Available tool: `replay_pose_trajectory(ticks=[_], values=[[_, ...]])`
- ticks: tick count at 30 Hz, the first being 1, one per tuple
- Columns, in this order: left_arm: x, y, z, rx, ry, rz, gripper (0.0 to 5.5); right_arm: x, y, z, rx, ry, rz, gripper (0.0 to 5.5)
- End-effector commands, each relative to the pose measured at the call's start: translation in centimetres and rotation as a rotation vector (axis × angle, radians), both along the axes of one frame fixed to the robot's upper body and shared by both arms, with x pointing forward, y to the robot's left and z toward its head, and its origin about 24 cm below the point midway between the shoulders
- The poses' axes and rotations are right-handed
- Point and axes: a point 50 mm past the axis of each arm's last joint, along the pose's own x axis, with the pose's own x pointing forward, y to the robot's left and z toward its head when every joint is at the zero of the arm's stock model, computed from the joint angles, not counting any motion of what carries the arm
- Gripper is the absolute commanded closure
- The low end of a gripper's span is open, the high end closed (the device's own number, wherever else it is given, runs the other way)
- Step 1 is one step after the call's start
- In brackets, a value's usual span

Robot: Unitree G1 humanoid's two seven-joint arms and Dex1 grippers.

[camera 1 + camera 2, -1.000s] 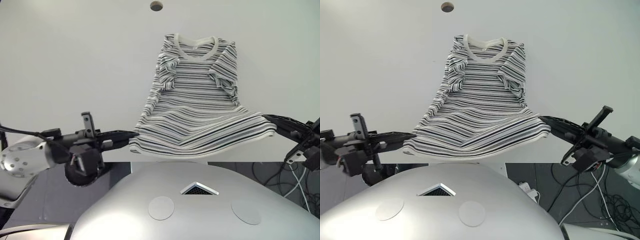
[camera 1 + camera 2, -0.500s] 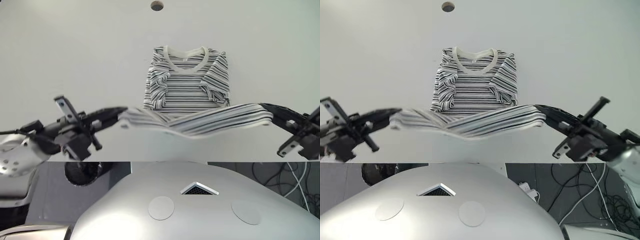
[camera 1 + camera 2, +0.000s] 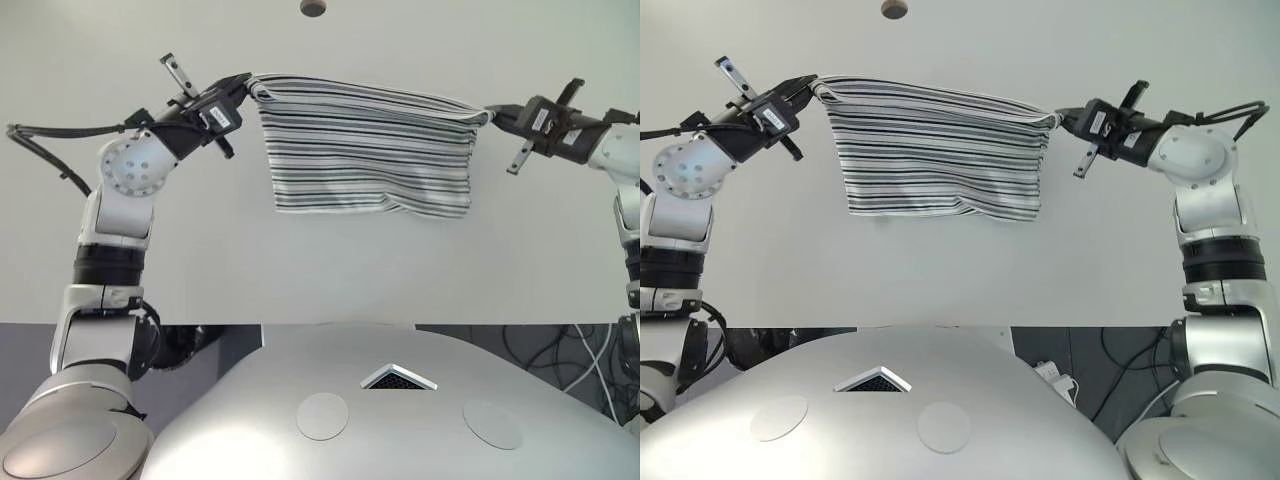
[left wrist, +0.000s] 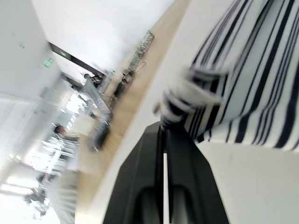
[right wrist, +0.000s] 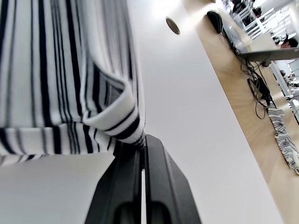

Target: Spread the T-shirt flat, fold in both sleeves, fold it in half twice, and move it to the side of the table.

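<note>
Left eye view, entry: T-shirt (image 3: 370,150) is stretched between the two pincers over the far part of the white bench (image 3: 300,270), held by one striped edge that runs nearly level from left to right (slight sag toward the right end). Below that edge the cloth hangs as a broad sheet. Its lower edge is uneven and a little lower on the right. The lower edge touches the bench.

Left pincer (image 3: 245,85): at the cloth's left top corner, fingers pressed together on a bunched bit of striped fabric. The left wrist view confirms this, with both black fingers (image 4: 182,154) meeting on the pinch and only a thin seam between them.

Right pincer (image 3: 1057,120): at the right top corner, likewise pinching the shirt. In the right wrist view the white ribbed hem with dark stripes is caught at the tips of the pressed-together fingers (image 5: 159,163).

Both arms are raised and extended forward, well apart.

Round dark hole (image 3: 313,8) sits in the bench at the far edge, beyond the shirt and clear of it.
</note>
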Motion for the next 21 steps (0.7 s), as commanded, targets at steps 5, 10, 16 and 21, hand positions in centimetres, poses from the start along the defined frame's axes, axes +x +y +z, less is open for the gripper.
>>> replay_pose_trajectory(ticks=[5, 10, 16, 21], values=[[4.4, -1.0, -3.3, 0.115, 0.086, 0.060, 5.13, 3.1, 1.4, -1.5, -0.013, 0.024, -0.020, 5.50], [4.7, -0.4, -4.9, 0.149, 0.105, 0.128, 4.35, 3.9, 1.7, -2.6, 0.062, 0.105, -0.112, 4.61], [5.6, 0.5, -4.7, -0.159, 0.212, 0.321, 3.46, 5.0, 1.0, -4.5, 0.350, 0.249, -0.504, 3.99], [5.2, 1.8, -3.1, -0.343, 0.132, 0.331, 3.46, 4.5, 0.4, -6.7, 0.509, 0.344, -0.835, 3.99]])
